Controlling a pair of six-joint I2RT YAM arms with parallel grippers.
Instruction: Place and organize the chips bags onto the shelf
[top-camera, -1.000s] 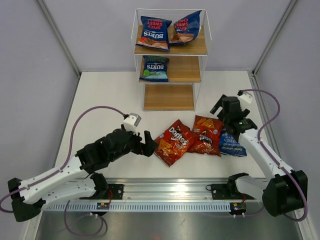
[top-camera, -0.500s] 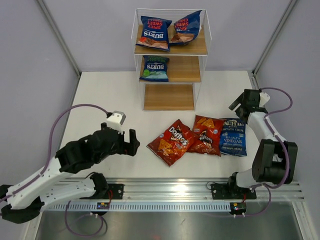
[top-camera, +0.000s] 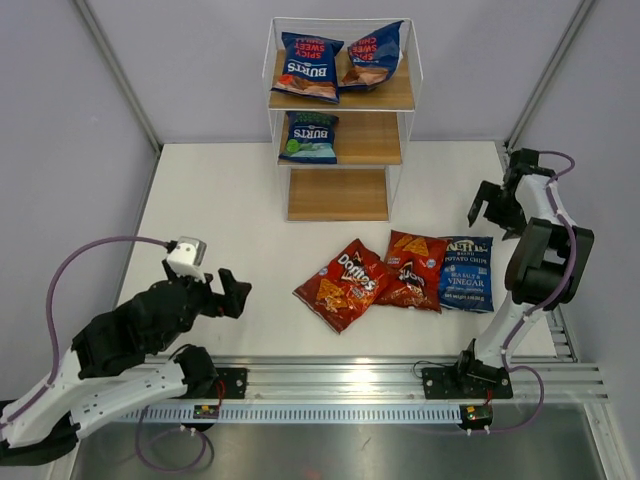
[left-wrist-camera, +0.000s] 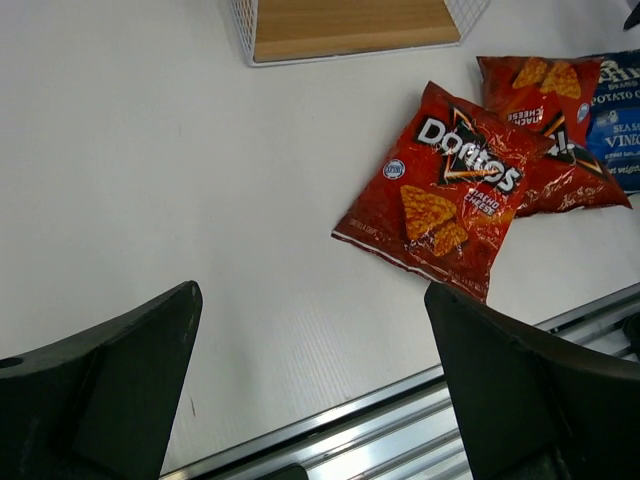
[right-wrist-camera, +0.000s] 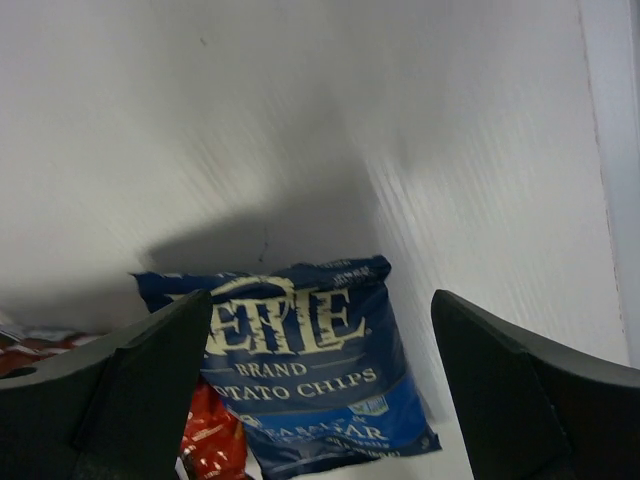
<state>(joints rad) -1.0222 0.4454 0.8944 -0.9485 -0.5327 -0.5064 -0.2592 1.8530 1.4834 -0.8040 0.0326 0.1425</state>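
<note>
Red bags (top-camera: 345, 285) and the blue bag (top-camera: 466, 273) lie unmoved; the left gripper (top-camera: 237, 293) has pulled back toward 8 o'clock, the right gripper (top-camera: 497, 214) toward 2 o'clock, both jaws wide open, empty.

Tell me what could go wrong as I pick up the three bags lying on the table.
1. The left Doritos bag overlaps the right Doritos bag; lifting the lower one first could drag both.
2. The shelf already holds two bags on its top tier, the right-hand bag askew; adding another there may knock it off.
</note>
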